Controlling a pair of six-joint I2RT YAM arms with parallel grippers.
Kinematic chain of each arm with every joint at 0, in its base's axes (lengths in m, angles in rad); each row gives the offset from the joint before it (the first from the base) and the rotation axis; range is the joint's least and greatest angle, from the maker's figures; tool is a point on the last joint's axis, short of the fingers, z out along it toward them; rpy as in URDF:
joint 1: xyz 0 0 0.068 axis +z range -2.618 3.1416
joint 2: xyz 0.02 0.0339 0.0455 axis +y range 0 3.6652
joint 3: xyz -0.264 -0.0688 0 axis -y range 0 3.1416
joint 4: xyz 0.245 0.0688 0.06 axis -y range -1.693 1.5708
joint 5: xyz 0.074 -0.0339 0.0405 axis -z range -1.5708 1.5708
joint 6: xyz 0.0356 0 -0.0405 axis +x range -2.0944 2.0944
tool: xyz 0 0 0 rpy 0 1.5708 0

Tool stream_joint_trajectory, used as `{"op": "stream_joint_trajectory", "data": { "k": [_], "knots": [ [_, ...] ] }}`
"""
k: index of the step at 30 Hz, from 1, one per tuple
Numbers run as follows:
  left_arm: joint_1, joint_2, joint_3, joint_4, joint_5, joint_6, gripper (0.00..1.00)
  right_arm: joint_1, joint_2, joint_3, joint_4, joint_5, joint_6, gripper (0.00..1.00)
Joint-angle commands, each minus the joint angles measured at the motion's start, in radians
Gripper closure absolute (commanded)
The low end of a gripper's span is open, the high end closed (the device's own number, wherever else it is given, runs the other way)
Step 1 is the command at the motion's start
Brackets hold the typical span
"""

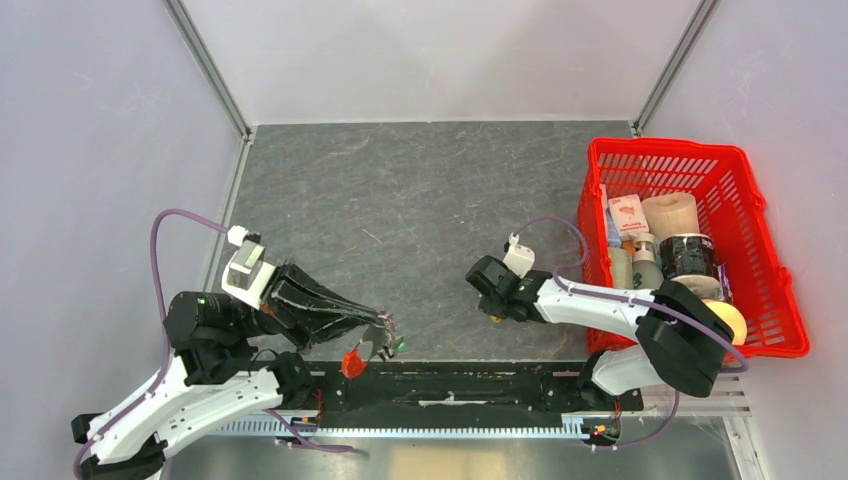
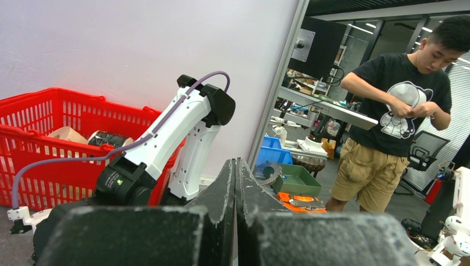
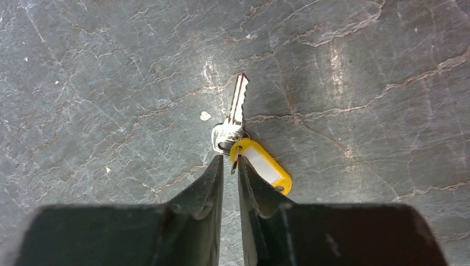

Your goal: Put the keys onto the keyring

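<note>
My left gripper point(image 1: 384, 332) is shut on the keyring's thin metal ring. Its red oval fob point(image 1: 351, 362) hangs below the tips, with the small green tag point(image 1: 399, 345) beside them. In the left wrist view the jaws point(image 2: 236, 162) are pressed together and the keyring is hidden. The loose key point(image 3: 237, 108) with its yellow tag point(image 3: 264, 165) lies flat on the grey mat. My right gripper point(image 3: 230, 159) is low over it, jaws a narrow gap apart, with the tag's small ring standing between the fingertips. In the top view the right gripper point(image 1: 492, 303) covers most of the key.
A red basket point(image 1: 760, 250) holding bottles, a roll and other items stands at the right, next to the right arm. A black rail point(image 1: 450, 385) runs along the near edge between the arm bases. White walls enclose the mat point(image 1: 420, 200).
</note>
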Motion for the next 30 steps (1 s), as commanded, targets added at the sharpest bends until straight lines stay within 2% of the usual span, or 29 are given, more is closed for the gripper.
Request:
{"op": "stream_joint_trajectory", "data": {
  "k": [1,3,7,10,14,18,21,26,30],
  "knots": [
    [-0.001,-0.005,0.037,0.025,0.001,0.034,0.98,-0.002,0.005,-0.008,0.018,0.044,0.023,0.84],
    [-0.001,-0.004,0.037,0.020,0.001,0.035,0.98,-0.003,0.004,-0.010,0.017,0.046,0.023,0.99],
    [-0.001,-0.005,0.038,0.012,0.001,0.035,0.98,-0.003,-0.017,-0.009,-0.004,0.049,0.012,1.00],
    [-0.001,-0.005,0.040,0.007,0.002,0.035,0.98,0.007,-0.109,0.023,-0.063,0.075,-0.060,1.00],
    [0.000,0.002,0.051,-0.003,0.006,0.038,0.98,0.013,-0.302,0.090,-0.123,0.052,-0.278,1.00],
    [-0.001,0.028,0.066,0.000,0.017,0.037,0.98,0.012,-0.485,0.202,-0.150,-0.123,-0.557,1.00],
    [-0.001,0.052,0.075,0.020,0.032,0.027,0.98,0.013,-0.535,0.340,-0.222,-0.318,-0.745,1.00],
    [-0.001,0.079,0.095,0.022,0.064,0.013,0.98,0.013,-0.498,0.596,-0.336,-0.697,-0.958,1.00],
    [0.000,0.085,0.114,0.016,0.086,0.001,0.98,0.013,-0.402,0.776,-0.456,-0.898,-1.086,1.00]
  ]
}}
